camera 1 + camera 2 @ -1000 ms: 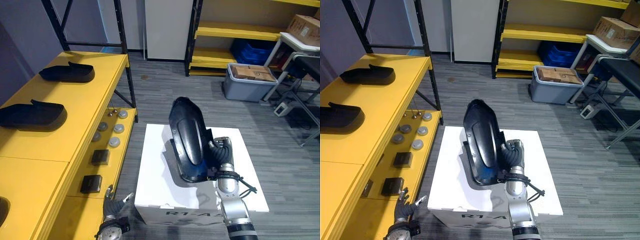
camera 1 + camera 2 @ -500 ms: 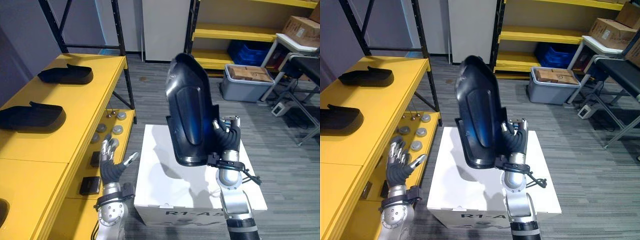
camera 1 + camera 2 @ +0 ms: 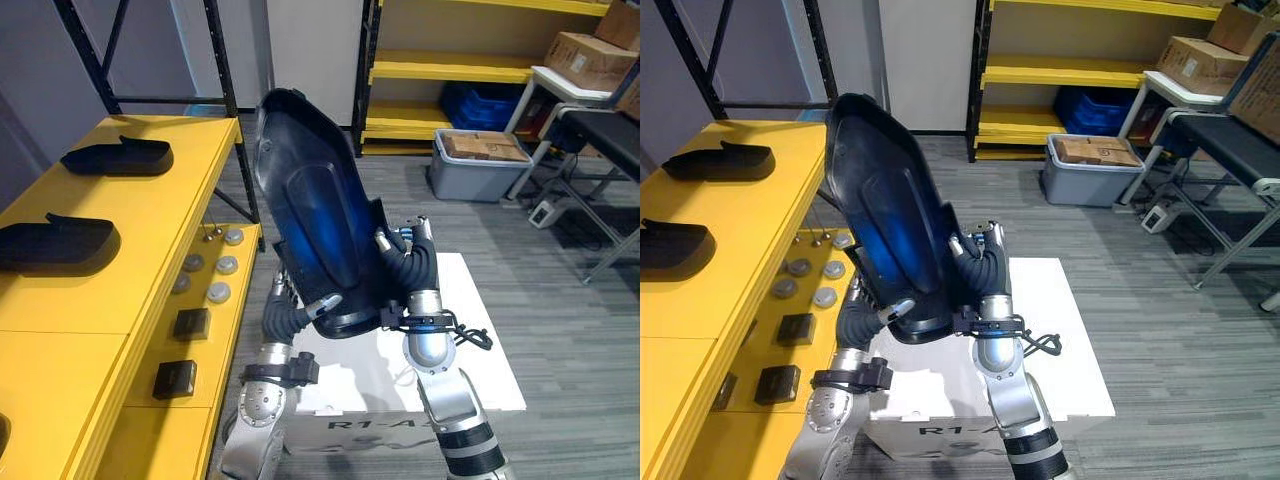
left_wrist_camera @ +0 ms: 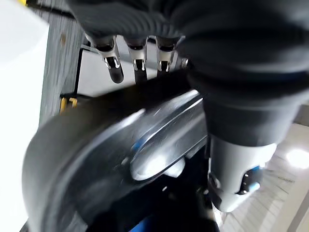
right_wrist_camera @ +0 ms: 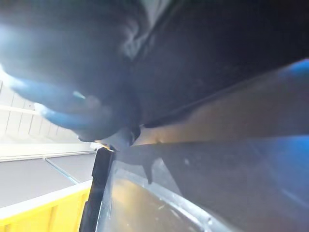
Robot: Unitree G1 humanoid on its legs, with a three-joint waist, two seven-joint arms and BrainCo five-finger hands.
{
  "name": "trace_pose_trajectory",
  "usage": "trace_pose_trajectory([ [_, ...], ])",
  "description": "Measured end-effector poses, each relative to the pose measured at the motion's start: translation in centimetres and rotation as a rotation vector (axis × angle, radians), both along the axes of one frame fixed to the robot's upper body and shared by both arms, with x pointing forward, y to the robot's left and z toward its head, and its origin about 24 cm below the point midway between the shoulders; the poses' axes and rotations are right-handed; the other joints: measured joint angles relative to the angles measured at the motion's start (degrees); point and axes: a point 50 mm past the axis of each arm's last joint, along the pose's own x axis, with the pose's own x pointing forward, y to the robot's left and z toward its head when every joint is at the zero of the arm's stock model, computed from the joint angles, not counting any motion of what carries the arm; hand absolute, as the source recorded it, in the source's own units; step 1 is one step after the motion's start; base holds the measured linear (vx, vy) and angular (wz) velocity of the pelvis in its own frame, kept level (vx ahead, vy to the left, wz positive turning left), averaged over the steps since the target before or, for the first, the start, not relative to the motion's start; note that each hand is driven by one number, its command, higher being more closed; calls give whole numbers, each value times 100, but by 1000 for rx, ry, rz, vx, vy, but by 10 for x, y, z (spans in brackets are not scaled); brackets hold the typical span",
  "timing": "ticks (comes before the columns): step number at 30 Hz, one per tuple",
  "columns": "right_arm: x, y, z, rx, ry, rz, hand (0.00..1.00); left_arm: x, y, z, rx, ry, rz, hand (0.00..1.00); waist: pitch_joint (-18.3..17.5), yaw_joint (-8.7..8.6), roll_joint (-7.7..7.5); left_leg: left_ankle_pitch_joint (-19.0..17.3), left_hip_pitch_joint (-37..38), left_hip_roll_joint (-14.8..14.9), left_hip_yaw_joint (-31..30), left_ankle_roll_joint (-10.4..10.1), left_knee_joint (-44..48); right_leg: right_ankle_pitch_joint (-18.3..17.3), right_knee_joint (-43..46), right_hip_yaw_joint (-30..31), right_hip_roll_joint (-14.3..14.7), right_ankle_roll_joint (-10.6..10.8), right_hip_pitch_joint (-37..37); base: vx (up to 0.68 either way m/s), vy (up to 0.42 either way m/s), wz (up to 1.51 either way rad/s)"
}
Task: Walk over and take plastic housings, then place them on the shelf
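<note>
Plastic housing [image 3: 318, 215] held aloft — right hand [image 3: 410, 272] clamped on it, left hand [image 3: 280, 312] straight-fingered underneath.

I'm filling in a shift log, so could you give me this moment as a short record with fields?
held item: black housing, roughly upright, held above the white box
right hand: fingers curled round the housing's edge
left hand: at the housing's lower end, fingers straight
shelf: yellow, on the robot's left, with two more housings lying on top
task stage: held housing not yet on the shelf
</note>
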Motion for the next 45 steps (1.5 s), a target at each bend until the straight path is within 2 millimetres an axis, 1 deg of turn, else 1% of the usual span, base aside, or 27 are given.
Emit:
trace_pose_trajectory([
  [3, 0, 0, 0, -2, -2, 7, 100, 0, 1, -1, 16, 1, -5, 0, -48, -65, 44, -3, -11, -5, 3, 5, 0, 3, -9, 2, -2, 3, -8, 2, 5, -1],
  [4, 0, 0, 0, 2, 0, 11, 100, 1, 1, -2, 21, 4, -7, 100, -73, -82, 58, -3, -17, -6, 4, 5, 0, 8, -20, 2, -2, 5, -8, 0, 0, 0],
  [9, -1, -4, -3, -1, 8, 26, 100, 3, -1, -5, 31, 19, -17, 100, -114, -120, 83, -4, -47, -8, 55, 6, 2, 80, -111, 21, 4, 0, -9, 0, 9, -4],
  [10, -1, -4, -3, -7, 6, 30, 0, 4, -1, -7, 35, 30, -17, 100, -126, -129, 102, -4, -58, -10, 61, 6, 3, 101, -141, 27, 5, 2, -11, -5, 18, -5],
  [16, -8, -4, -12, 31, 33, 71, 0, 7, 1, -10, 46, 47, 9, 100, -252, -141, 165, -4, -66, -11, 80, 6, 4, 140, -202, 41, 10, 0, 2, -4, 9, -1],
  [17, -15, 0, -11, 46, 27, 128, 0, 9, 6, -11, 49, 58, 43, 100, -288, -142, 166, -5, -66, -3, 92, 7, 11, 159, -210, 55, 19, -11, 2, -23, 30, -4],
  [21, -16, 2, -12, 62, 32, 166, 0, 11, 12, -9, 59, 50, 63, 100, -319, -148, 165, -6, -68, -3, 101, 8, 18, 180, -216, 67, 21, -11, 2, -8, 9, -1],
  [24, -15, -5, -11, 45, 41, 198, 0, 13, 16, -7, 67, 36, 70, 100, -326, -133, 163, -6, -65, -2, 121, 8, 18, 188, -216, 88, 22, -12, 3, -4, 9, -2],
  [26, -17, -14, -6, 31, 27, 223, 0, 14, 19, -4, 74, 20, 68, 100, -326, -128, 163, -6, -61, -2, 148, 8, 15, 194, -216, 139, 25, -11, 4, -9, 26, -7],
  [29, -19, -42, 8, 59, -28, 166, 0, 15, 21, 1, 92, -5, 72, 100, -326, -131, 163, -8, -46, 1, 189, 12, 4, 196, -215, 175, 27, -7, 1, -3, 19, -6],
  [30, -21, -55, 13, 75, -51, 120, 0, 15, 24, 2, 96, -12, 80, 100, -326, -133, 163, -10, -45, 2, 194, 15, 2, 196, -215, 179, 28, -7, 1, -2, 15, -4],
  [32, -27, -91, 22, 103, -102, -3, 0, 15, 36, 3, 95, -16, 126, 100, -326, -156, 163, -16, -42, 10, 226, 24, -3, 196, -215, 197, 35, -6, -10, 0, 14, -6],
  [33, -28, -99, 23, 107, -108, -32, 0, 14, 40, 3, 97, -17, 144, 100, -326, -182, 162, -18, -40, 14, 236, 25, -6, 196, -215, 202, 38, -6, -14, 1, 9, -6],
  [34, -32, -117, 24, 115, -116, -98, 0, 12, 49, 4, 106, -20, 181, 100, -325, -234, 162, -19, -44, 19, 239, 26, -12, 195, -215, 207, 43, -5, -24, 2, 3, -3],
  [35, -36, -130, 23, 123, -118, -151, 0, 10, 54, 4, 113, -22, 206, 100, -325, -261, 162, -20, -52, 22, 240, 26, -17, 194, -215, 209, 47, -5, -37, 5, 4, -5],
  [36, -42, -147, 21, 154, -117, -218, 0, 6, 60, 4, 121, -22, 232, 100, -325, -282, 163, -20, -60, 30, 268, 26, -23, 194, -215, 239, 55, -4, -63, 8, 6, -8],
  [37, -45, -156, 19, 170, -115, -253, 0, 5, 64, 4, 130, -23, 250, 100, -325, -282, 163, -21, -64, 36, 283, 25, -27, 194, -215, 275, 62, -5, -76, 10, 10, -14],
  [38, -52, -174, 12, 199, -101, -329, 0, 1, 70, 4, 135, -23, 277, 100, -325, -289, 163, -25, -64, 47, 315, 22, -41, 194, -215, 307, 73, -5, -98, 11, 10, -13],
  [39, -59, -191, 2, 226, -65, -412, 0, -3, 74, 5, 136, -23, 298, 100, -325, -314, 163, -29, -67, 50, 328, 20, -47, 194, -215, 323, 77, -5, -108, 11, 6, -10],
  [40, -62, -199, -5, 237, -39, -452, 0, -5, 77, 5, 138, -24, 309, 100, -325, -335, 164, -34, -68, 52, 328, 18, -48, 193, -215, 324, 78, -5, -110, 16, 5, -5],
  [41, -72, -217, -27, 269, 46, -541, 0, -9, 83, 6, 152, -27, 337, 100, -324, -394, 165, -44, -74, 57, 335, 14, -46, 190, -215, 333, 83, -3, -121, 0, 0, 0],
  [43, -83, -232, -54, 285, 162, -622, 0, -13, 87, 7, 158, -30, 356, 100, -325, -421, 168, -52, -88, 61, 343, 11, -46, 186, -215, 343, 87, 0, -143, 8, 3, -4],
  [45, -104, -247, -102, 315, 390, -717, 0, -20, 89, 7, 161, -33, 367, 100, -330, -470, 189, -71, -162, 63, 355, 4, -23, 185, -210, 352, 88, 2, -212, 2, 4, -2],
])
